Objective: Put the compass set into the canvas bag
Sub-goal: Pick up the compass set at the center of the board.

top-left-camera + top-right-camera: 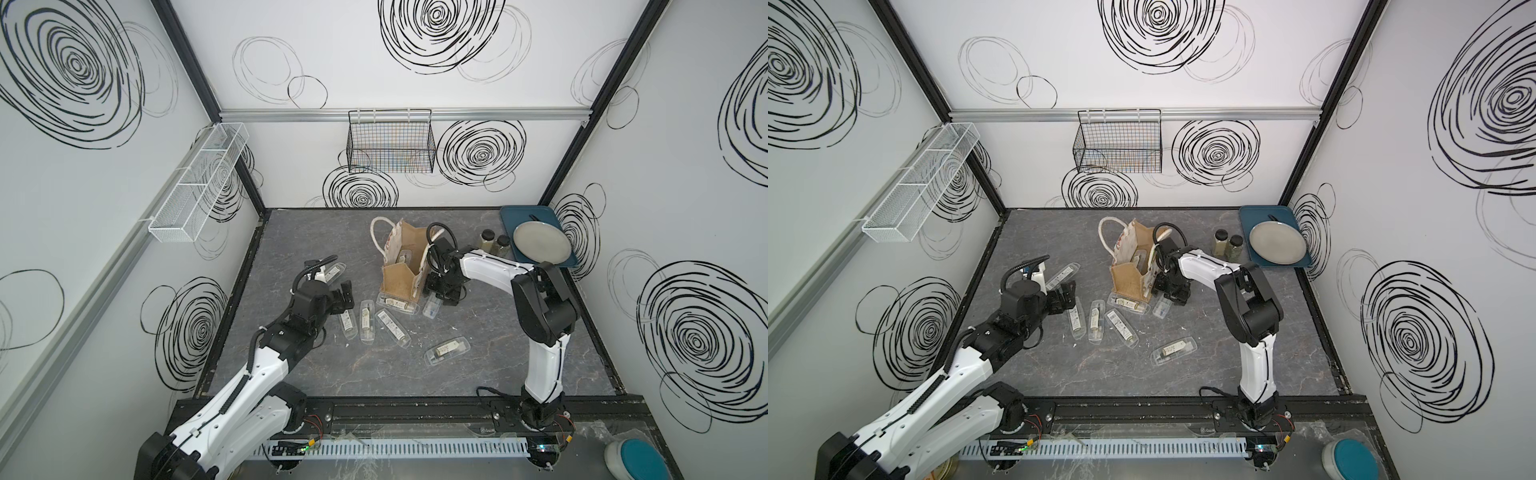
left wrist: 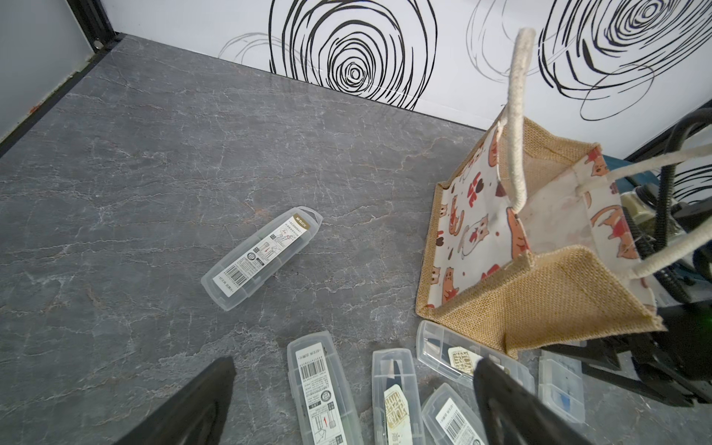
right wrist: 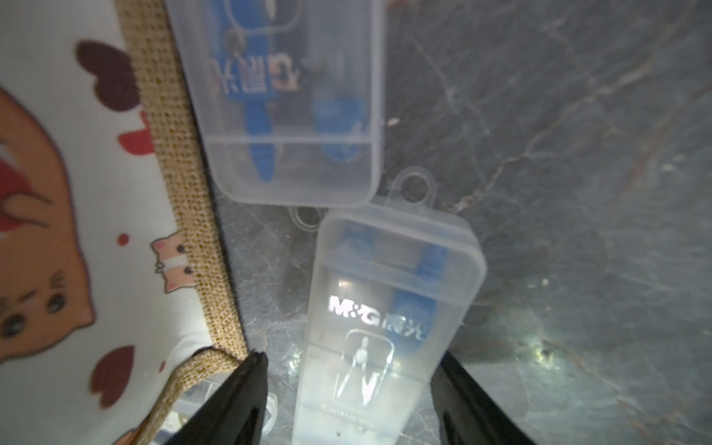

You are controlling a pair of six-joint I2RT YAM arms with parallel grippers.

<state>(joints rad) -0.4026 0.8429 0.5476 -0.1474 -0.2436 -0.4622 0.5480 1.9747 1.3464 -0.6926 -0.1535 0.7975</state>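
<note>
The canvas bag (image 1: 401, 278) (image 1: 1129, 276) stands open at mid-table, tan burlap with cat-print panels (image 2: 539, 285) (image 3: 77, 192) and white rope handles. Several clear compass set cases lie on the table in front of it (image 1: 366, 320) (image 1: 1096, 320). My right gripper (image 1: 441, 296) (image 3: 352, 358) is down at the bag's right side, open. It straddles one compass set case (image 3: 389, 308), with a gap at one finger. Another case (image 3: 293, 96) lies just beyond. My left gripper (image 1: 347, 293) (image 2: 354, 362) hovers wide open over the row of cases, holding nothing.
One case (image 2: 262, 262) lies apart at the left. A blue tray (image 1: 509, 216) with a grey plate (image 1: 540, 245) and two jars (image 1: 494, 243) sit at the back right. A black wire basket (image 1: 390, 141) and a white mesh basket (image 1: 199, 183) hang on the walls.
</note>
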